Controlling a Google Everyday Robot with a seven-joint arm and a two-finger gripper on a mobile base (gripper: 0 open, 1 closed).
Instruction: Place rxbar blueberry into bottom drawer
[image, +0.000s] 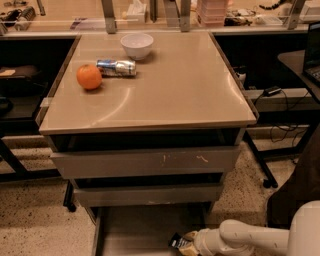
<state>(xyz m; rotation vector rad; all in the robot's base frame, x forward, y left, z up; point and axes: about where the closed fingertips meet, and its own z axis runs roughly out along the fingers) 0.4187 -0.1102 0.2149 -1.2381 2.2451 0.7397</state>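
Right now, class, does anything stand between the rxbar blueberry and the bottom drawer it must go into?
Nothing visible does. The gripper holds the rxbar blueberry over the right side of the open bottom drawer, and no object shows on the grey floor beneath it. The orange, can and bowl sit on the cabinet top.

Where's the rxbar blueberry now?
Bottom centre of the camera view: the rxbar blueberry sits in the gripper over the right side of the open bottom drawer.
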